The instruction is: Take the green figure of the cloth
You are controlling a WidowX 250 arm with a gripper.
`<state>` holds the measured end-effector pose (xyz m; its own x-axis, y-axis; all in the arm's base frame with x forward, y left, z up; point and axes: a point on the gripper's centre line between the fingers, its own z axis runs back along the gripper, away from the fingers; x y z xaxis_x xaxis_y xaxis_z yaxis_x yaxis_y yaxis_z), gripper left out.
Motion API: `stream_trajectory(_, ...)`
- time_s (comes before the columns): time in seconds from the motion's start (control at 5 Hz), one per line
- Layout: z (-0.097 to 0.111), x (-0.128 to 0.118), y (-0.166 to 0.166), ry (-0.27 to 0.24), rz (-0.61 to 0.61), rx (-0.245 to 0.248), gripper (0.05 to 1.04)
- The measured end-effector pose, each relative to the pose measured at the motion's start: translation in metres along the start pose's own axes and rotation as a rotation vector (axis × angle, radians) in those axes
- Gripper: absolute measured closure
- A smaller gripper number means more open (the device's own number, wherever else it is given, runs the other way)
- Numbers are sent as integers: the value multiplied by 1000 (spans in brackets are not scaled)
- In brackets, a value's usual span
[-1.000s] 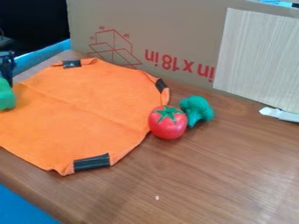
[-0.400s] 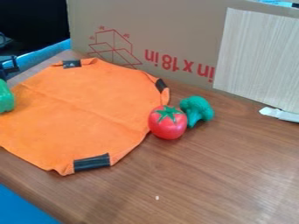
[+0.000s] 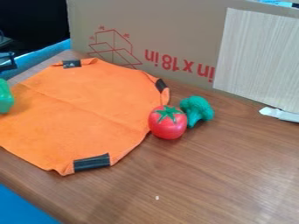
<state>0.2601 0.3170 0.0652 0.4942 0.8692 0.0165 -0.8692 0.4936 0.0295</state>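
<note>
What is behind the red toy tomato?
A green toy broccoli sits behind it to the right, and the orange cloth shows behind its upper left. The tomato covers the spot directly behind it, so whether it touches the broccoli cannot be seen.

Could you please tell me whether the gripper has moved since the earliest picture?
Yes. Against the orange cloth, the gripper has moved only slightly, at about the same height.
</note>
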Motion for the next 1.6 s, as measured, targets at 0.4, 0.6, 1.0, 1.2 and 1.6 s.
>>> stream_trajectory(0.4,21,-16,-2,-4,-7,20,981)
stream_trajectory(0.6,24,-40,-10,15,-49,39,981)
stream_trajectory(1.0,30,-93,-29,17,-131,60,981)
stream_trajectory(1.2,31,-115,-39,36,-151,71,981)
stream_trajectory(1.6,27,-155,-68,56,-183,118,981)
